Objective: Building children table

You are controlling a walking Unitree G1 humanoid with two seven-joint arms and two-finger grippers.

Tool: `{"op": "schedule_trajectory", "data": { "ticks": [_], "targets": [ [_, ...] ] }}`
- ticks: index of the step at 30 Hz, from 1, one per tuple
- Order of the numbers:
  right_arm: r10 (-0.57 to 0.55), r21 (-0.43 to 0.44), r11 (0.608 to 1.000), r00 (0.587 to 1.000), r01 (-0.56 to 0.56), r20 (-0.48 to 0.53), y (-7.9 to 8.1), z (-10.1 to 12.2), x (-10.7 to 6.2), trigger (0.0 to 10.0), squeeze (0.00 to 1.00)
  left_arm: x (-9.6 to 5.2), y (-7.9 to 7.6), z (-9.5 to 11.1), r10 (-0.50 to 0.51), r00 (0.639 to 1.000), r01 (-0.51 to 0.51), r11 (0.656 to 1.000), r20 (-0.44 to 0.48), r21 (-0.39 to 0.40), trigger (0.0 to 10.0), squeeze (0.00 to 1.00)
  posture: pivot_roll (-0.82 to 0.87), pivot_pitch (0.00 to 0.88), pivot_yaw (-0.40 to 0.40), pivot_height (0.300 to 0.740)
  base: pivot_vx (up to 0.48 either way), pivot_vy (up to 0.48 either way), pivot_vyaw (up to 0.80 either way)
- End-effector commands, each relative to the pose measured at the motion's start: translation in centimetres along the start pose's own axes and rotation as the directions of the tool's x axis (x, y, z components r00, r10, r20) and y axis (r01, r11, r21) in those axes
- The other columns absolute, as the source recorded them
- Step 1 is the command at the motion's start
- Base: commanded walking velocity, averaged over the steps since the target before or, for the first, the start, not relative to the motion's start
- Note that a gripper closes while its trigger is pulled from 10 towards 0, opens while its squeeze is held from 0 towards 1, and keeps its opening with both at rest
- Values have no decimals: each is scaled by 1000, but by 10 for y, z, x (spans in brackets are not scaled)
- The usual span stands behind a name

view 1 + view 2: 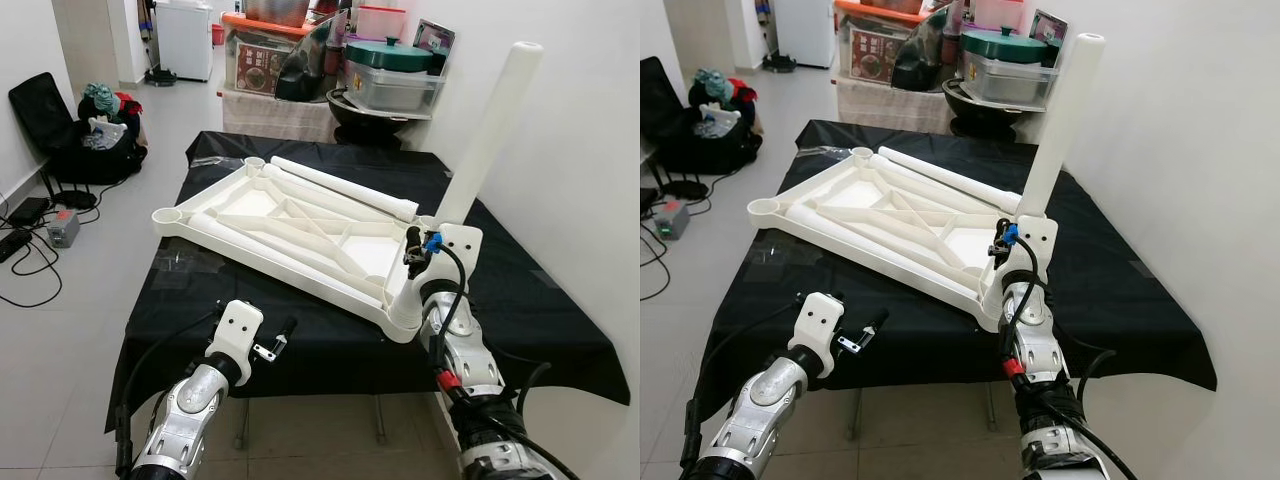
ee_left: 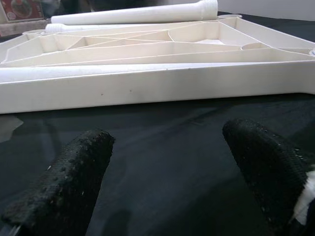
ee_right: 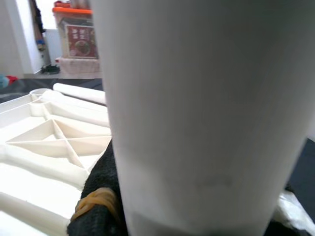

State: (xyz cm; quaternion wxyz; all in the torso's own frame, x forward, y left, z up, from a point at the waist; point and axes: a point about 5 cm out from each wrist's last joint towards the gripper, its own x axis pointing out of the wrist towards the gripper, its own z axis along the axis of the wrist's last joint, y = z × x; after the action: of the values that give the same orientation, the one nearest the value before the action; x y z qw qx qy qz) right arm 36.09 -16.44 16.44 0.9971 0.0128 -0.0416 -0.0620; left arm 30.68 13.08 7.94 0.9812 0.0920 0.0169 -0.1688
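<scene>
The white children's tabletop point(image 1: 300, 225) lies upside down on a table covered in black cloth point(image 1: 545, 310). One white leg point(image 1: 490, 130) stands upright, tilted slightly, in the socket at the tabletop's near right corner. My right gripper point(image 1: 443, 222) is shut on the base of that leg, and one black finger point(image 3: 98, 196) presses against it. Three loose legs lie flat: two along the far side point(image 1: 345, 188), one along the near rail point(image 1: 265, 250). My left gripper point(image 2: 167, 177) is open just above the cloth in front of the tabletop's near edge, holding nothing.
Storage boxes and pots point(image 1: 390, 70) are stacked behind the table. On the floor to the left are a black chair with a bag point(image 1: 70, 130) and cables with a small box point(image 1: 62, 228). A white wall point(image 1: 580, 150) runs close along the right.
</scene>
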Motion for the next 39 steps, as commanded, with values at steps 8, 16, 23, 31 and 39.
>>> {"op": "schedule_trajectory", "data": {
  "ticks": [8,16,23,31,39],
  "targets": [
    [63,-38,997,977,-72,-203,-12,-32,4,10000,0,2,-4,-2,-17,1000,17,1000,-15,10,10000,0,59,0,-138,740,0,0,0],
    [65,-1,998,971,-67,-228,-15,-33,8,10000,0,1,-3,-3,-11,1000,11,1000,-17,9,10000,0,65,0,-143,740,0,0,0],
    [24,65,998,960,-6,-279,-22,-45,5,10000,0,0,-2,-4,-11,1000,11,1000,-22,11,10000,0,63,0,-136,740,0,0,0],
    [28,71,997,957,-8,-290,-22,-48,4,10000,0,1,-3,-4,-17,1000,17,1000,-23,12,10000,0,62,0,-134,740,0,0,0],
    [32,73,997,951,-9,-306,-23,-51,5,10000,0,0,-3,-4,-14,1000,14,1000,-24,12,10000,0,65,0,-137,740,0,0,0]
  ]
}}
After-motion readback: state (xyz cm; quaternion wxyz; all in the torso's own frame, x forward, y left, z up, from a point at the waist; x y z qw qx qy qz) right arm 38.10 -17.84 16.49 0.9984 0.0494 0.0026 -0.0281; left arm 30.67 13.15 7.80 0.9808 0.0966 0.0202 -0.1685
